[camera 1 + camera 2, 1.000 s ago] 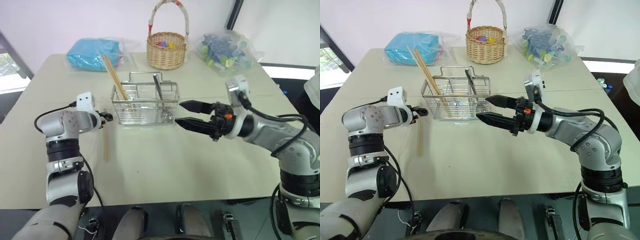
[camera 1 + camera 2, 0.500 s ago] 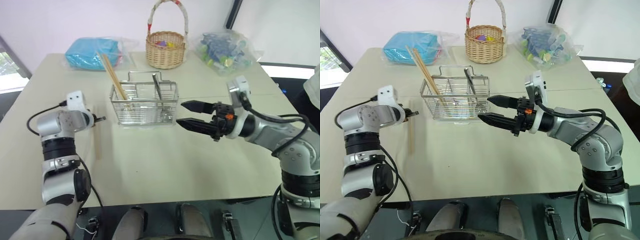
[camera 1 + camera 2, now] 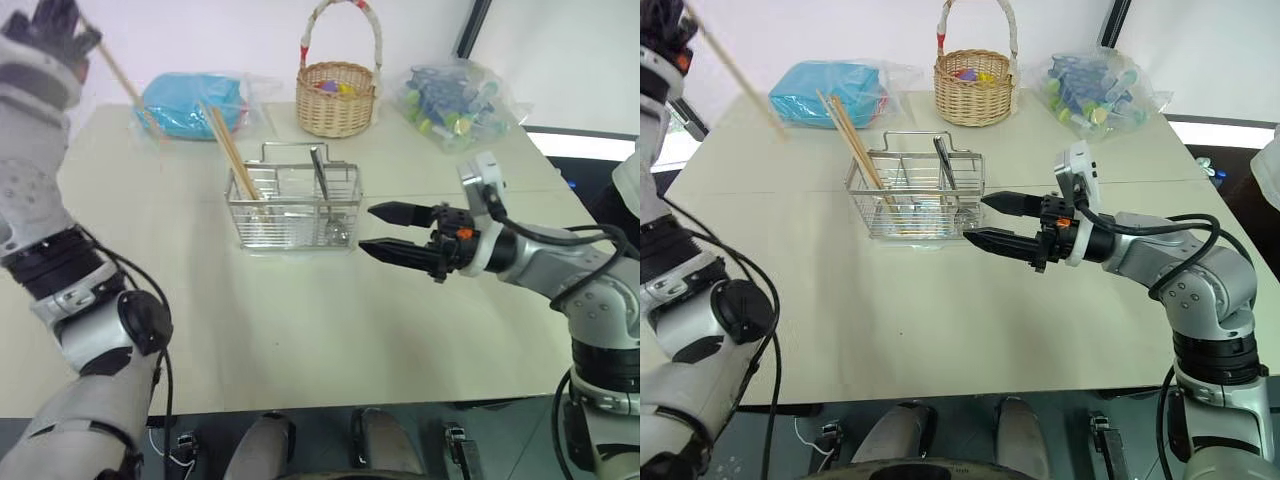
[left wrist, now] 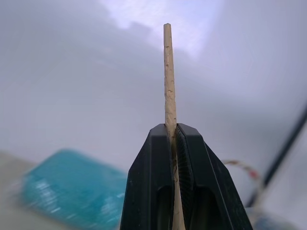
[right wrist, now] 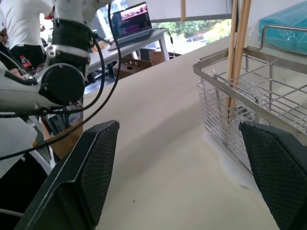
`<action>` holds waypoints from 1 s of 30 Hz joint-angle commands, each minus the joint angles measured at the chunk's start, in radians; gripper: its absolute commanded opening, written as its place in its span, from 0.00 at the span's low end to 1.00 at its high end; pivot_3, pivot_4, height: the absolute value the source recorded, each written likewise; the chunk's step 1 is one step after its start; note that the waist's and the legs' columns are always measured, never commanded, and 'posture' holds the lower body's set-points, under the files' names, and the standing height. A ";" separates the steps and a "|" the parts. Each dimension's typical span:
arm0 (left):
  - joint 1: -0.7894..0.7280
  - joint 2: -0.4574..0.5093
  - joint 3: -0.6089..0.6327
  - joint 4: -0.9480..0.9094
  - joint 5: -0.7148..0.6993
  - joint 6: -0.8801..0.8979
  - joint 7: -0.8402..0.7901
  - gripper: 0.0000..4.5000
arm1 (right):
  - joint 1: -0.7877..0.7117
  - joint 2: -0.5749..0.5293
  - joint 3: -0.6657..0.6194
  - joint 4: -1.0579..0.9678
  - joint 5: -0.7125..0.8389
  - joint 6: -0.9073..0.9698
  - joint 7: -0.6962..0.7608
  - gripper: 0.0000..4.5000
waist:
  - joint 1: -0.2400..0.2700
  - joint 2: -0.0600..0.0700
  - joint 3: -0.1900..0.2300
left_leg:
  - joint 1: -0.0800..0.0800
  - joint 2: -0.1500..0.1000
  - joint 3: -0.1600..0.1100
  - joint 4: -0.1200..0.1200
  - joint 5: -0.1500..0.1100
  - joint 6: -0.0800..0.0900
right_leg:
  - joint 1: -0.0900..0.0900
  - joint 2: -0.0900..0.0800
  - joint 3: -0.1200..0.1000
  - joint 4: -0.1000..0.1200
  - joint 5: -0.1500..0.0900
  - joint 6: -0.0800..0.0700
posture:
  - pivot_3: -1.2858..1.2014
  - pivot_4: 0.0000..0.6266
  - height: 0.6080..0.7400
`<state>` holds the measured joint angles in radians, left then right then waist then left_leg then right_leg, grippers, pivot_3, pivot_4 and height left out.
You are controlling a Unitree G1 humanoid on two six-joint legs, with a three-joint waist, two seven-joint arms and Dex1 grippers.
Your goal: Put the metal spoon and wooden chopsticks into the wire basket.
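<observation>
— Looking nearest first: right gripper (image 3: 372, 229) level over the bare tabletop (image 3: 300, 330), pointing across at the wire basket's near end, black fingers (image 5: 98, 167) spread wide, nothing between them.

— And just beyond those tips?

— Wire basket (image 3: 292, 207), silver grid, standing upright on the table, tips close to its side wall but apart from it. Two wooden chopsticks (image 3: 232, 155) leaning in its left-hand compartment, upper ends sticking out toward the far-left. Metal spoon (image 3: 317, 178) propped in the right-hand part, dark handle slanting up past the rim, bowl down low behind the wires.

— Left side?

— Left gripper (image 3: 82, 38) raised high at the upper left, well above the table, fingers (image 4: 156, 182) pinched tight on a single wooden chopstick (image 3: 735, 70). Stick running down and rightward from the grip, in the air, lower end seen in front of the blue packet. From the wrist camera: pale stick squeezed between the two black pads, tip poking well past them.

— Farther back?

— Blue bagged packet (image 3: 190, 103) at far left, round wicker basket (image 3: 339, 97) with a tall arched handle at centre, clear bag of coloured pieces (image 3: 447, 95) at far right, all along the table's back edge.
</observation>
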<state>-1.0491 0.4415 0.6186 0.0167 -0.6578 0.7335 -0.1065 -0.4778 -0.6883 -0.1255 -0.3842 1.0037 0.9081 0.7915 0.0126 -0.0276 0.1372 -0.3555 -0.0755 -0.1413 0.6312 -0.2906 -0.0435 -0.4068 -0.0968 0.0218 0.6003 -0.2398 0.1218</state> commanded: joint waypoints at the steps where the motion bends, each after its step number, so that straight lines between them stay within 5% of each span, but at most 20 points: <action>1: 0.007 -0.027 -0.097 -0.059 -0.019 -0.008 -0.033 0.01 | -0.019 0.005 -0.021 -0.015 0.016 -0.008 -0.007 0.92 | -0.001 0.000 0.000 | 0.000 0.000 0.000 0.000 0.000 0.000 | 0.000 0.000 0.000 0.000 0.000 0.000 | 0.52 0.24 1.00; 12: 0.195 -0.152 -0.329 -0.039 0.141 -0.224 -0.084 0.01 | -0.021 0.012 -0.033 -0.017 0.031 -0.003 -0.041 0.92 | 0.001 0.000 0.000 | -0.001 0.001 0.001 -0.001 0.001 -0.002 | -0.001 0.001 0.001 -0.001 0.000 -0.001 | 0.52 0.24 1.00; 15: 0.234 -0.191 -0.344 -0.031 0.150 -0.264 -0.084 0.24 | -0.019 0.015 -0.037 -0.019 0.035 -0.003 -0.054 0.92 | 0.001 0.001 0.000 | 0.000 0.001 0.001 -0.001 0.001 -0.001 | -0.001 0.001 0.001 -0.002 0.000 -0.001 | 0.52 0.24 1.00; 21: 0.259 -0.214 -0.342 -0.086 0.117 -0.242 -0.083 0.91 | -0.007 0.012 -0.044 -0.023 0.045 -0.007 -0.069 0.92 | 0.001 0.001 0.000 | -0.001 0.001 0.001 0.000 0.000 0.000 | -0.001 0.001 0.001 -0.002 0.000 -0.001 | 0.52 0.24 1.00; 22: 0.259 -0.200 -0.339 -0.099 0.110 -0.229 -0.090 0.99 | -0.005 0.011 -0.043 -0.021 0.041 -0.010 -0.069 0.92 | 0.001 0.000 0.000 | -0.001 0.001 0.001 0.000 0.000 0.000 | -0.001 0.001 0.001 -0.002 0.000 -0.001 | 0.52 0.24 1.00; 27: 0.262 -0.050 -0.321 -0.157 0.062 -0.142 -0.189 0.99 | -0.002 0.000 -0.033 -0.006 0.003 -0.032 -0.052 0.92 | -0.004 0.001 0.001 | 0.000 0.001 0.001 -0.001 0.000 0.000 | -0.001 0.002 0.001 -0.001 0.000 -0.001 | 0.52 0.24 1.00; 30: 0.347 0.272 -0.316 -0.198 0.038 -0.062 -0.474 0.99 | -0.011 -0.038 -0.010 0.038 -0.083 -0.078 -0.005 0.92 | -0.023 0.002 0.001 | 0.000 0.001 0.002 -0.002 -0.001 0.001 | -0.002 0.004 0.001 -0.001 0.001 -0.001 | 0.52 0.24 1.00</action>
<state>-0.7242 0.6075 0.2682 -0.1291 -0.6017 0.6419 -0.4369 -0.4762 -0.7024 -0.1258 -0.3613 0.9633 0.8709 0.7578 -0.0103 -0.0254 0.1384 -0.3554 -0.0747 -0.1389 0.6280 -0.2913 -0.0420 -0.4092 -0.0930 0.0231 0.5990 -0.2394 0.1206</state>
